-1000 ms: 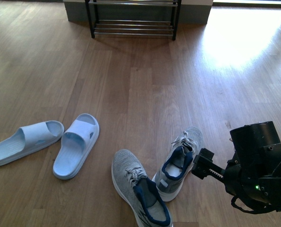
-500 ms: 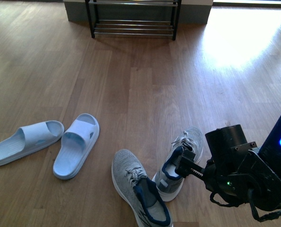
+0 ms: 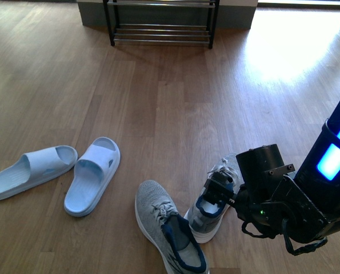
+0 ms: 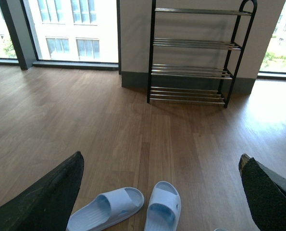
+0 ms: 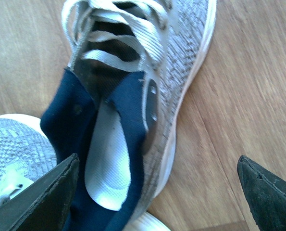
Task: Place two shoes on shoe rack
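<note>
Right gripper (image 5: 157, 161) hangs over the right-hand sneaker (image 3: 218, 194) with its fingers spread wide and nothing gripped. This sneaker lies on the floor (image 3: 158, 114), toe pointing away toward the shoe rack (image 3: 161, 25) and a little to the right, heel toward me. The fingers straddle it across its long axis. In the right wrist view the navy collar and white insole sit between them, nearer one finger than the other, so I judge the grip needs centring before I close.

The right arm is plainly the nearer one. Left gripper (image 4: 161, 159) is also spread and empty, held high and looking out at the rack. It does not show in the front view.

Second sneaker (image 3: 168, 228) lies just beside the first one's heel. I cannot tell whether they touch. The slides (image 3: 92, 174) lie well apart to the left. The rack stands far across the floor.

Hard to read:
- The arm's bulk hides the fingertips in the front view.
- The gap between fingers and shoe cannot be judged.
- The sneaker's heel is cut off in the wrist view.
- The rack's upper tiers are cropped in the front view.
</note>
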